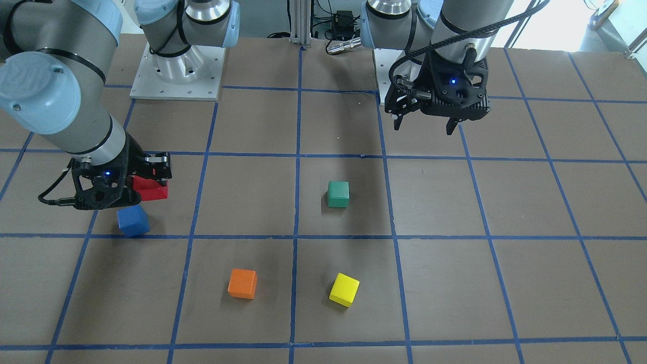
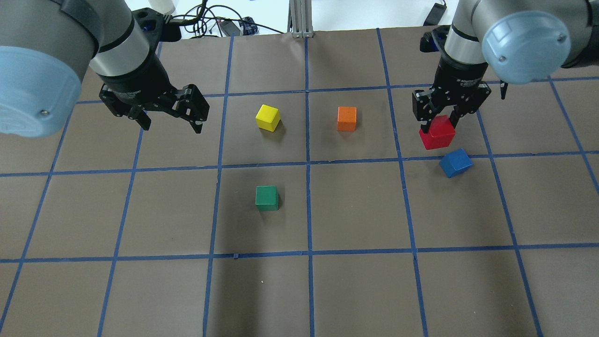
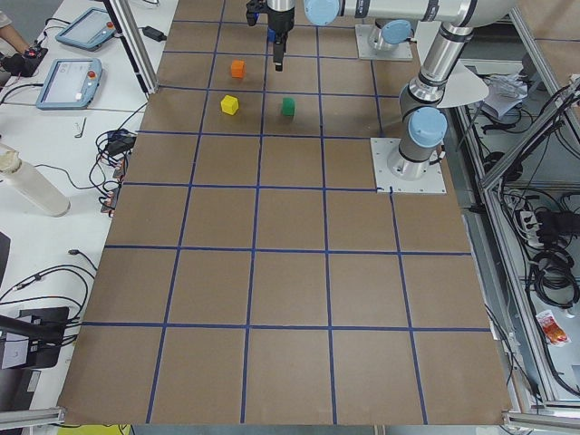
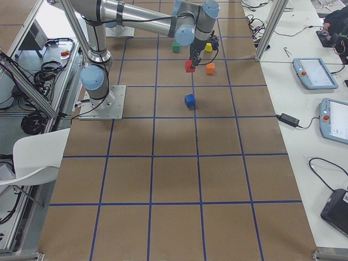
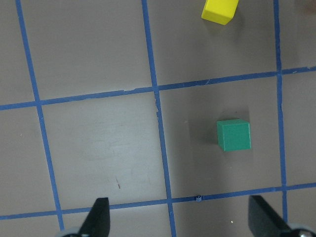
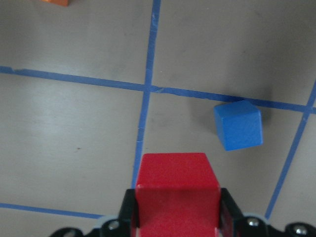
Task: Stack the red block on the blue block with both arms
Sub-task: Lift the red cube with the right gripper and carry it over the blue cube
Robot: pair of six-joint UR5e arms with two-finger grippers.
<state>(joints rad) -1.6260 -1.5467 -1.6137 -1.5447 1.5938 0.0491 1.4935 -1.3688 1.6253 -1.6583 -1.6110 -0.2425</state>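
Observation:
The red block (image 2: 437, 132) is clamped between the fingers of my right gripper (image 2: 439, 126) and appears held well above the table. It also shows in the front view (image 1: 150, 189) and fills the bottom of the right wrist view (image 6: 177, 190). The blue block (image 2: 455, 162) sits turned on the table, beside and apart from the red block, not under it; it shows in the front view (image 1: 133, 221) and the right wrist view (image 6: 238, 125). My left gripper (image 2: 171, 126) is open and empty, high over the table's left side (image 1: 423, 126).
A green block (image 2: 266, 197) sits near the middle, below my left gripper's view (image 5: 233, 135). A yellow block (image 2: 267, 117) and an orange block (image 2: 346, 118) sit farther out. Blue tape lines grid the brown table (image 2: 355, 290).

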